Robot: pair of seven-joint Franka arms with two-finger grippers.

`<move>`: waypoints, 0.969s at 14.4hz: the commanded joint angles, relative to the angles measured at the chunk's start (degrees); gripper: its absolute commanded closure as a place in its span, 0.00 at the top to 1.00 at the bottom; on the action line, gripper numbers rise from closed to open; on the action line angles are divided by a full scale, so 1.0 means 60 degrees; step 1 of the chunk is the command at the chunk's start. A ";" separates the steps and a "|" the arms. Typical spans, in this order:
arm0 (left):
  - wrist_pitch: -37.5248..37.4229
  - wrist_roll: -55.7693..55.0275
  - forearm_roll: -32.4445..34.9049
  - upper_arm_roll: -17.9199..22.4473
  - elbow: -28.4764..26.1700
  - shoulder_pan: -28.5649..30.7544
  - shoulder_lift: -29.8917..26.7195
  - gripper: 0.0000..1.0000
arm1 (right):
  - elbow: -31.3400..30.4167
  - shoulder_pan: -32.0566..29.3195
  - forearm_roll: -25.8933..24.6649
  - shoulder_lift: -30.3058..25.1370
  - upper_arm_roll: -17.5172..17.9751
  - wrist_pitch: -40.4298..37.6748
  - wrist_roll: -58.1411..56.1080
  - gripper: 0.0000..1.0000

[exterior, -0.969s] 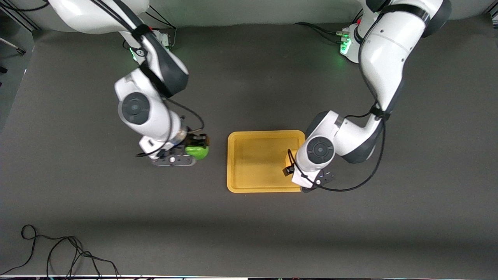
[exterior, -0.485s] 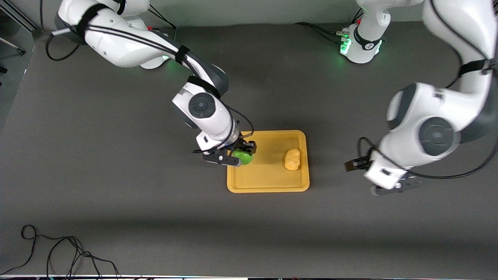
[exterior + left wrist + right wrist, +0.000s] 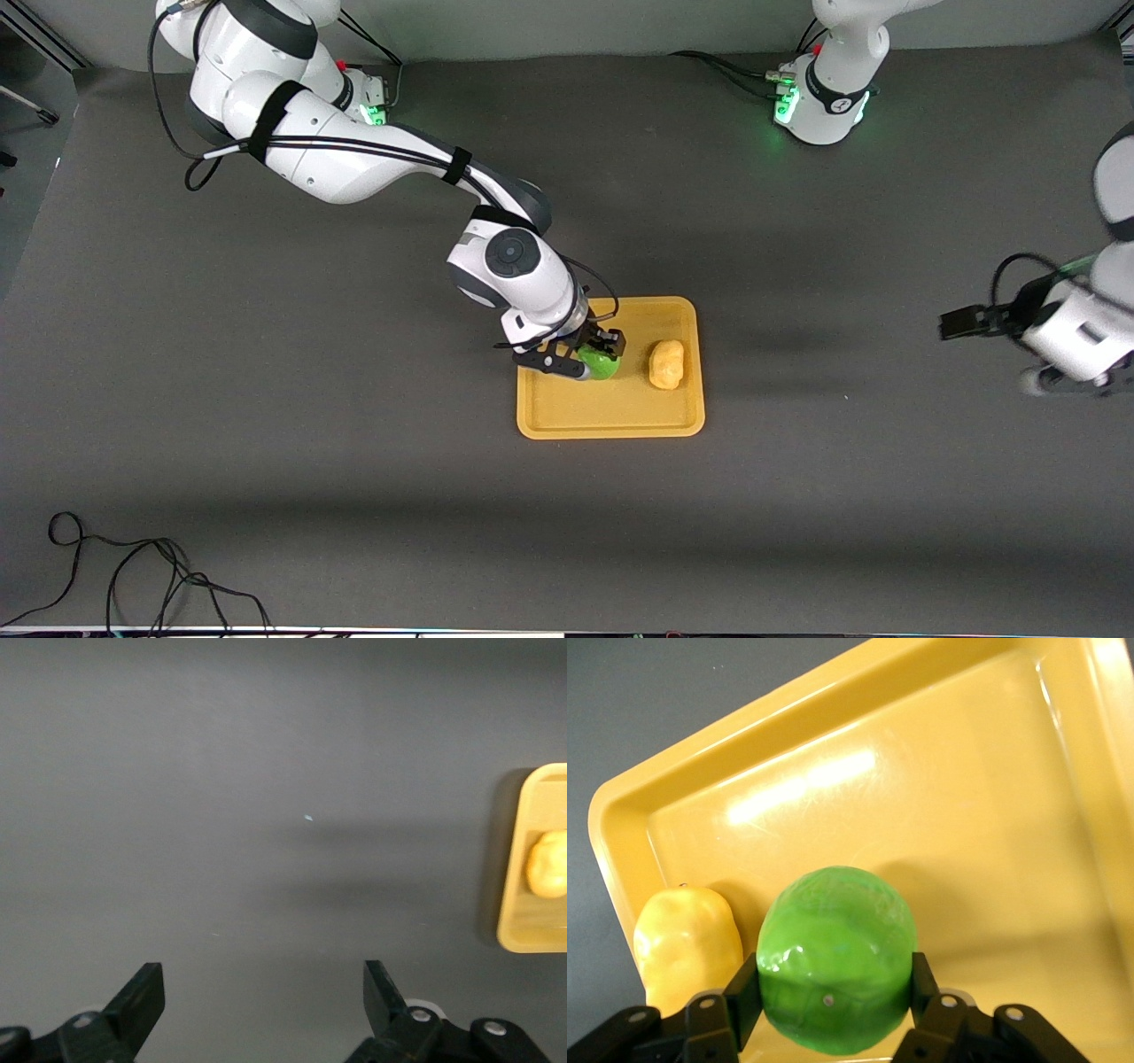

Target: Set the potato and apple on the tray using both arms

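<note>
Dark grey table [image 3: 354,496] fills the front view; black cable [image 3: 133,576] coiled at lower left of the frame, green-lit arm bases along the top edge. We see the tray [image 3: 611,416] just right of frame centre, flat on the table. The potato [image 3: 666,364] lies on the tray, toward the left arm's end, close to the rim there. The apple [image 3: 600,363] sits over the tray's middle, beside the potato with a small gap between them.

We mark the right gripper [image 3: 594,354] over the tray, clamped on the apple. In the right wrist view the right gripper [image 3: 833,992] has a finger pressed on each side of the apple [image 3: 835,970], with the potato [image 3: 687,943] just beside it and the tray's [image 3: 992,815] bare floor around both. We cannot tell whether the apple touches the tray floor.

We mark the left gripper [image 3: 983,321] at the frame's right edge, over bare table, well apart from the tray. In the left wrist view the left gripper [image 3: 264,1010] is spread wide with nothing between its fingers [image 3: 142,997]; the tray [image 3: 518,930] and potato [image 3: 549,864] show at that picture's right edge.
</note>
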 commanded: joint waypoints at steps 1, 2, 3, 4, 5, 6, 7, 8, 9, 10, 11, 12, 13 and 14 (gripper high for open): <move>0.0954 0.0580 -0.0227 -0.0011 -0.1840 0.0386 -0.1773 1.00 | 0.0278 -0.0039 -0.0334 0.0118 0.0122 -0.0053 0.0262 0.24; 0.0867 0.0580 -0.0228 -0.0011 -0.1754 0.0386 -0.1804 1.00 | 0.0278 -0.0082 -0.0334 0.0118 0.0122 -0.0184 0.0247 0.24; 0.0721 0.0580 -0.0257 -0.0011 -0.1622 0.0371 -0.1891 1.00 | 0.0293 -0.0111 -0.0348 0.0118 0.0122 -0.0620 0.0218 0.24; 0.0546 0.0580 -0.0416 -0.0025 -0.1548 0.0371 -0.1950 1.00 | 0.0293 -0.0112 -0.0494 0.0118 0.0122 -0.0915 0.0203 0.24; 0.0312 0.0580 -0.0621 -0.0025 -0.1272 0.0357 -0.1965 1.00 | 0.0278 -0.0112 -0.0756 0.0118 0.0122 -0.0947 0.0232 0.24; 0.0077 0.0580 -0.0681 -0.0025 -0.1037 0.0356 -0.1951 1.00 | 0.0278 -0.0097 -0.0802 0.0147 0.0122 -0.0947 0.0247 0.24; 0.0046 0.0624 -0.0769 -0.0040 -0.0962 0.0371 -0.1965 1.00 | 0.0293 -0.0097 -0.0803 0.0264 0.0122 -0.0947 0.0261 0.24; 0.0075 0.0682 -0.0871 -0.0040 -0.0962 0.0342 -0.1965 1.00 | 0.0293 -0.0082 -0.0803 0.0352 0.0122 -0.0933 0.0276 0.25; 0.0090 0.0712 -0.0872 -0.0040 -0.0976 0.0269 -0.1951 1.00 | 0.0293 -0.0039 -0.0832 0.0396 0.0122 -0.0918 0.0349 0.32; 0.0075 0.0712 -0.0785 -0.0054 -0.1034 0.0239 -0.1965 1.00 | 0.0293 -0.0053 -0.0832 0.0397 0.0122 -0.0918 0.0378 0.59; 0.0046 0.0712 -0.0755 -0.0055 -0.1035 0.0254 -0.1965 1.00 | 0.0293 -0.0082 -0.0832 0.0397 0.0122 -0.0918 0.0379 0.98; -0.0012 0.0712 -0.0755 -0.0055 -0.1035 0.0254 -0.1980 1.00 | 0.0307 -0.0111 -0.0803 0.0397 0.0122 -0.0918 0.0379 1.00; -0.0042 0.0712 -0.0740 -0.0055 -0.1093 0.0268 -0.2053 1.00 | 0.0322 -0.0184 -0.0759 0.0324 0.0151 -0.0961 0.0364 1.00; -0.0057 0.0712 -0.0740 -0.0055 -0.1166 0.0254 -0.2068 1.00 | 0.0293 -0.0344 -0.0701 0.0178 0.0369 -0.1020 0.0350 1.00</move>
